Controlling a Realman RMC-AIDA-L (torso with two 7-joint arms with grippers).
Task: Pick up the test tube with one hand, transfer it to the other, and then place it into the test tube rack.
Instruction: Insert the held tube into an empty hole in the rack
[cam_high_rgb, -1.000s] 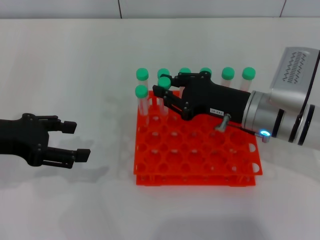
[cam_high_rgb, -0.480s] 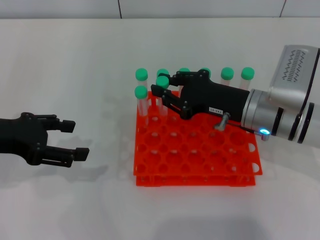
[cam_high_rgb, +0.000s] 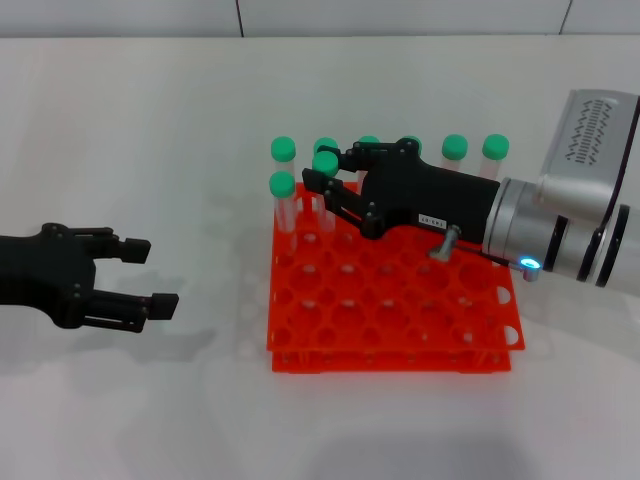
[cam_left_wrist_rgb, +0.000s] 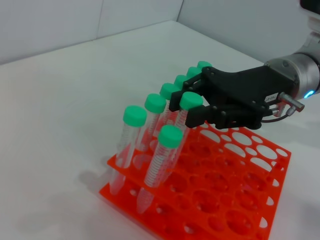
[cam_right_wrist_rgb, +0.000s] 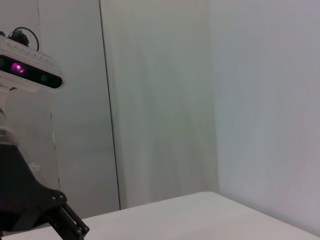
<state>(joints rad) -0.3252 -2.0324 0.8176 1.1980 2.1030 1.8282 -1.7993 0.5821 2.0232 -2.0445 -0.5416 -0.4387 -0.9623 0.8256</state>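
Note:
The test tube (cam_high_rgb: 325, 163), clear with a green cap, stands upright over the second row of the orange-red test tube rack (cam_high_rgb: 400, 335). Its cap rides higher than the cap of the tube next to it (cam_high_rgb: 282, 184). My right gripper (cam_high_rgb: 322, 174), black with a white label, reaches in from the right and is shut on the tube just below the cap. The left wrist view shows the same grip: the cap (cam_left_wrist_rgb: 191, 100) sits between the right gripper's (cam_left_wrist_rgb: 184, 113) fingers above the rack (cam_left_wrist_rgb: 235, 200). My left gripper (cam_high_rgb: 160, 275) hovers open and empty over the table, left of the rack.
Several green-capped tubes (cam_high_rgb: 455, 148) fill the rack's back row, close behind the right gripper. White table surrounds the rack on all sides. The right wrist view shows walls and a dark arm part.
The right gripper and held tube shifted very slightly toward the rack's back. The left gripper barely moved.

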